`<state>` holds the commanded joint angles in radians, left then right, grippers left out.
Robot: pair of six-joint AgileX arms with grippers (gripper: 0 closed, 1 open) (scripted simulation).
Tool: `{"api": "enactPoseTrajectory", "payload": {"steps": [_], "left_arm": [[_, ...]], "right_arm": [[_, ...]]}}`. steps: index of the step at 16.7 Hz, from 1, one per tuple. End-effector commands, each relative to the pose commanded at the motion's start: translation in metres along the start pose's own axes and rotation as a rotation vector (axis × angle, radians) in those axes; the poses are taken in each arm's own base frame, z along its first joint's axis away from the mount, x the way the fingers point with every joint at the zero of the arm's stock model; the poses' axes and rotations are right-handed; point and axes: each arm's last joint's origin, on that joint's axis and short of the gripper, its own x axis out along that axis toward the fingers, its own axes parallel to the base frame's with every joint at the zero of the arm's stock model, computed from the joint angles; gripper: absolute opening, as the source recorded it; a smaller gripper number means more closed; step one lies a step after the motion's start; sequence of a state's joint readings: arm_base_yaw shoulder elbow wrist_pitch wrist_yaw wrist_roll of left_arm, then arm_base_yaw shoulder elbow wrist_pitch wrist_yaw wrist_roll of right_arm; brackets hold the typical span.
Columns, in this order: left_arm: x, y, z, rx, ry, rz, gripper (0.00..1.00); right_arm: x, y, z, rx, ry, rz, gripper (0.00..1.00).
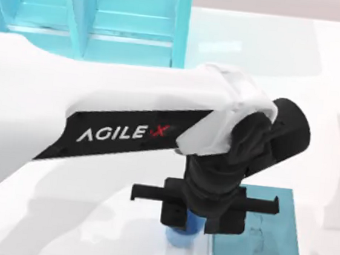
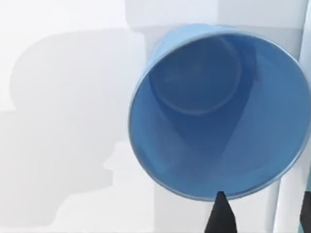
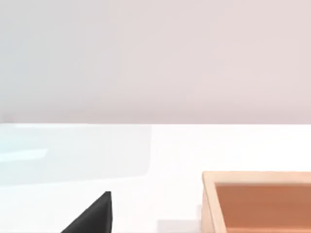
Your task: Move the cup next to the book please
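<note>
The small blue cup (image 1: 181, 231) stands upright on the white table, just left of the flat teal book (image 1: 261, 247) at the front, with a narrow gap between them. My left gripper (image 1: 203, 219) hangs directly over the cup and the book's left edge, hiding most of the cup. In the left wrist view I look down into the cup (image 2: 218, 111); the left gripper (image 2: 263, 216) is open, its dark fingertips (image 2: 221, 218) apart and short of the rim, nothing between them. One dark fingertip (image 3: 95, 213) of my parked right gripper pokes into the right wrist view.
A big bright-cyan shelf unit (image 1: 96, 16) stands at the back left, behind my left arm (image 1: 98, 114). A wooden box (image 3: 257, 204) sits on the table close to my right gripper. White tabletop (image 1: 268, 59) stretches across the back right.
</note>
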<state>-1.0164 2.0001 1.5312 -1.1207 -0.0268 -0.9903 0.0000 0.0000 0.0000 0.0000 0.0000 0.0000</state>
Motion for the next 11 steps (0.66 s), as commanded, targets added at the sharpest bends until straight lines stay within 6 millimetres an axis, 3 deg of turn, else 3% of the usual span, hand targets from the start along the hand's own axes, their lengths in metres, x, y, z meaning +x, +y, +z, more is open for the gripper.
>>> {"api": "enactPoseTrajectory", "payload": {"steps": [5,11], "left_arm": [[0.0,0.0,0.0,0.0,0.0,0.0,0.98],[0.0,0.0,0.0,0.0,0.0,0.0,1.0]], "right_arm": [[0.0,0.0,0.0,0.0,0.0,0.0,1.0],[0.0,0.0,0.0,0.0,0.0,0.0,1.0]]}}
